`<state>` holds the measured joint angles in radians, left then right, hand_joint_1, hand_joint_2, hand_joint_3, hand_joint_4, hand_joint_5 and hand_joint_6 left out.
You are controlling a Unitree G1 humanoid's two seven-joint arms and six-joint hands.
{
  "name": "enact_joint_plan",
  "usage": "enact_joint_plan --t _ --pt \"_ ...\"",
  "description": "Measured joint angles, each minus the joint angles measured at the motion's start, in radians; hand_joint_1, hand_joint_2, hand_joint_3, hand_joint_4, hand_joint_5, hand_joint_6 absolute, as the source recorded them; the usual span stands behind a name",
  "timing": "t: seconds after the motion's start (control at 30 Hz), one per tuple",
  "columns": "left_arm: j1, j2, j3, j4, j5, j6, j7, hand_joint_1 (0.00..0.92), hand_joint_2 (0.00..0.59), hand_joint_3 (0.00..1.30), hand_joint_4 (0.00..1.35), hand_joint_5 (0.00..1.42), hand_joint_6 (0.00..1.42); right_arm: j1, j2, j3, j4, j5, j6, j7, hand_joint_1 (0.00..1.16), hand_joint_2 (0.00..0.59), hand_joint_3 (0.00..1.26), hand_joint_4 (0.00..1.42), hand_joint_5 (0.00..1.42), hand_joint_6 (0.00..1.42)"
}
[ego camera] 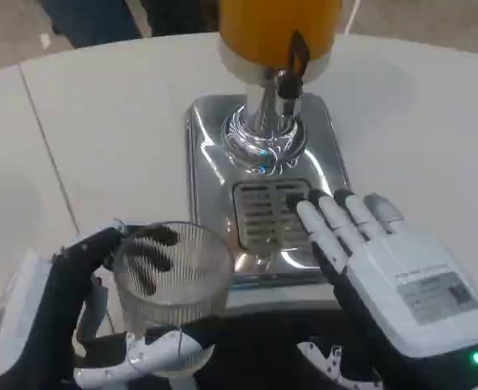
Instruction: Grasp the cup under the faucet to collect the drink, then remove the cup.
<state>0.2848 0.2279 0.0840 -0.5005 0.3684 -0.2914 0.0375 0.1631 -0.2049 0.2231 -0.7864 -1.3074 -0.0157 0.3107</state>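
The left hand (93,317) grips a clear ribbed glass cup (172,284) at the lower left; dark fingers show through the fluted wall on its far side and a white thumb lies across its near base. The cup is held upright in the air, in front and to the left of the dispenser base (210,162), a polished chrome rectangular tray with rounded corners. A slotted drip grate (263,215) sits recessed in the tray. Above it rises a reflective chrome pedestal (263,134) carrying an orange cylindrical tank (275,28) with a dark tap lever (296,53). The right hand (377,260) is released, its fingers extended flat, the tips over the grate's right edge. The white table (109,130) is smooth and matte.
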Motion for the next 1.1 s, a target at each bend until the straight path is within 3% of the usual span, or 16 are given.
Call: enact_joint_plan --t 0.3,0.47,0.87,1.1 --pt "0.016 -0.02 -0.008 -0.015 0.015 -0.001 0.0 0.66 0.035 1.23 1.16 1.42 1.42 0.007 0.006 0.0 -0.003 -0.003 -0.003 0.0 0.62 0.399 0.0 0.0 0.0 0.0" --pt "0.0 -0.025 -0.009 -0.009 0.018 -0.001 0.0 0.66 0.035 1.22 1.16 1.42 1.42 0.008 0.035 -0.014 -0.002 -0.025 0.016 0.0 0.62 0.398 0.0 0.0 0.0 0.0" --pt "-0.345 -0.121 -0.096 0.323 0.116 0.029 0.133 0.66 0.04 1.22 1.15 1.42 1.42 0.037 0.063 -0.018 -0.013 -0.054 0.024 0.003 0.63 0.402 0.0 0.0 0.0 0.0" --pt "-0.539 -0.182 -0.178 0.594 0.138 0.024 0.235 0.66 0.04 1.22 1.15 1.42 1.42 0.023 0.072 -0.051 -0.049 -0.06 0.033 0.069 0.63 0.402 0.0 0.0 0.0 0.0"
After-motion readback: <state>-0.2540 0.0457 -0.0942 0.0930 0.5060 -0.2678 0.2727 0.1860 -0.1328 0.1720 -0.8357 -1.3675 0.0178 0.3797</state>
